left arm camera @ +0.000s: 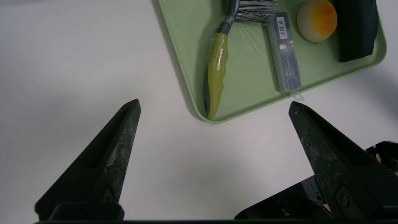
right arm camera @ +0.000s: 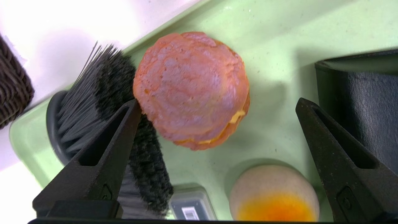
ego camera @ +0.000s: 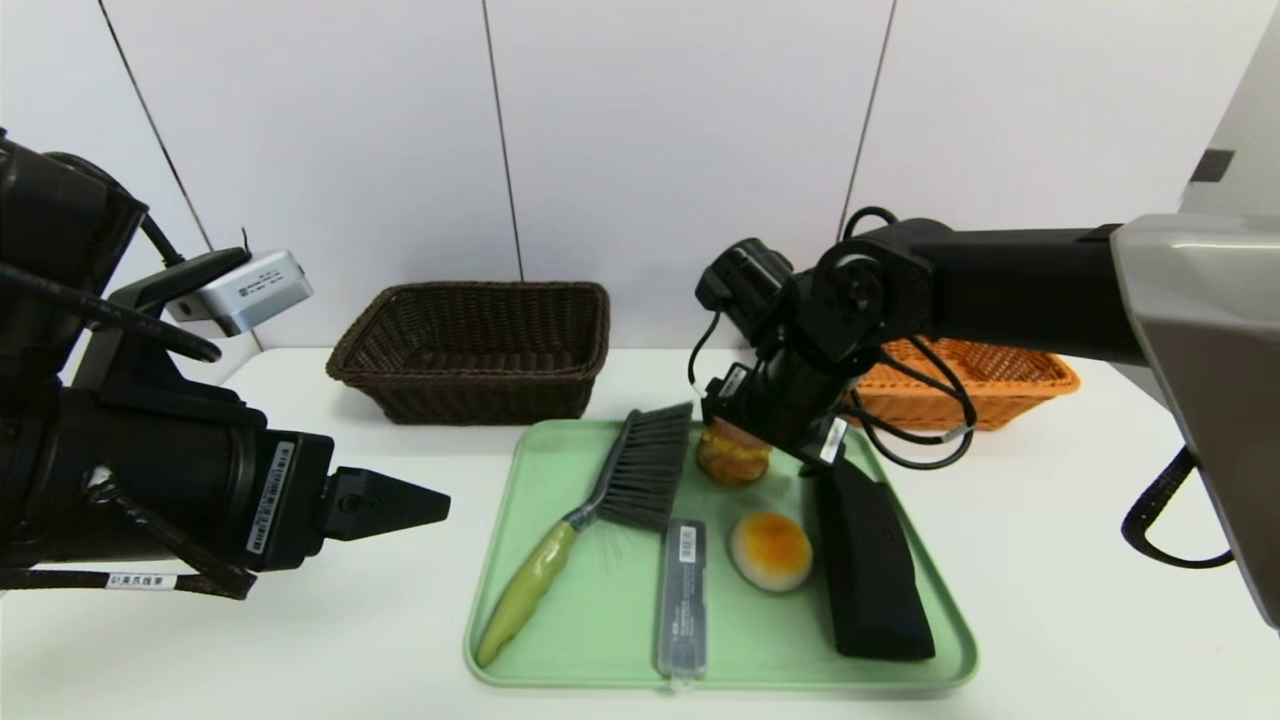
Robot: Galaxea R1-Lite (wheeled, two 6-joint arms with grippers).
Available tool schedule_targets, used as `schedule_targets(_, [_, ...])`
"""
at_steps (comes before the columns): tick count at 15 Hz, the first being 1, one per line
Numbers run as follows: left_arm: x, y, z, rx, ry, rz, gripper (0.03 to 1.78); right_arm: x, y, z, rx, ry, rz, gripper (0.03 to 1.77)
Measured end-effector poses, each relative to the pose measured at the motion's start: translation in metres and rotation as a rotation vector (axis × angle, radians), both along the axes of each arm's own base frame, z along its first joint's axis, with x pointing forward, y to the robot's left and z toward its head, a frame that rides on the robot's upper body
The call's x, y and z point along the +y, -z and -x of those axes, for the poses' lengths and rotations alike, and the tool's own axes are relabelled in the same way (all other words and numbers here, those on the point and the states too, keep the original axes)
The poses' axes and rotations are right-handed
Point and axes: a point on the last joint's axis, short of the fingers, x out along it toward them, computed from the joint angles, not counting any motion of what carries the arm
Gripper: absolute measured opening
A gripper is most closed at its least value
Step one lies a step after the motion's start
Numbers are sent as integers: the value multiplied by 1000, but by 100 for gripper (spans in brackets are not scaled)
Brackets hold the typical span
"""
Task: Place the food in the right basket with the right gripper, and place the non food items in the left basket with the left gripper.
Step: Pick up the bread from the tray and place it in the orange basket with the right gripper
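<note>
Since the cream puff (right arm camera: 191,90) sits at the tray's (ego camera: 600,640) far end, touching the brush bristles (right arm camera: 102,93) with the black pouch (right arm camera: 357,105) close on its other side, the right gripper (right arm camera: 217,105), poised just above it with jaws spread wide and empty, should probably descend centred so neither finger snags either neighbour, then close gently; the puff looks soft. The orange basket (ego camera: 1010,385) waits beyond. The left gripper (left arm camera: 214,104) hangs open and empty beside the tray.

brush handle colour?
Yellow-green, on the brush handle; clearest in the left wrist view.
</note>
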Motion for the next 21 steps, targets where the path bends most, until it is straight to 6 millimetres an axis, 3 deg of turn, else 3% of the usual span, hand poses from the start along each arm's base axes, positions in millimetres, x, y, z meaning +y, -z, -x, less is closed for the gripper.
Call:
schedule_targets(15, [8,7,13,6,2,-4,169,5,15,-14,-29,-4,-23,171])
schedule_targets(18, [8,7,13,6,2,-4,169,6,17,-15,-25,-8,-17,124])
schedule_targets(21, [9,9,15,9,2,-6,169,6,20,-16,-20,-6,-15,98])
